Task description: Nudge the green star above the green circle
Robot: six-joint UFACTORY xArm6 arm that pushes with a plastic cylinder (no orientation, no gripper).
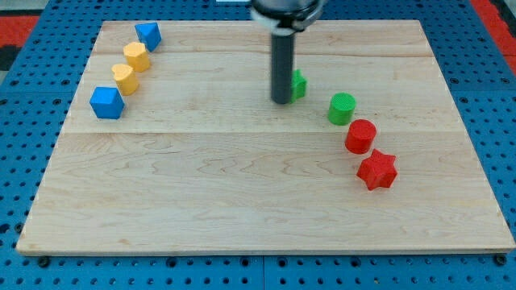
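My tip (281, 101) sits touching the green star (298, 84), on its left in the view; the rod hides most of the star, so its shape is hard to make out. No jaws on this rig, just the rod. Green circle (341, 108) lies near, lower right of the star. Below it: red cylinder (360, 135), red star (377, 169). Far left of the wooden board (242, 201): two blue blocks (106, 102) (148, 35), two yellow blocks (124, 78) (136, 56). Eight blocks total.
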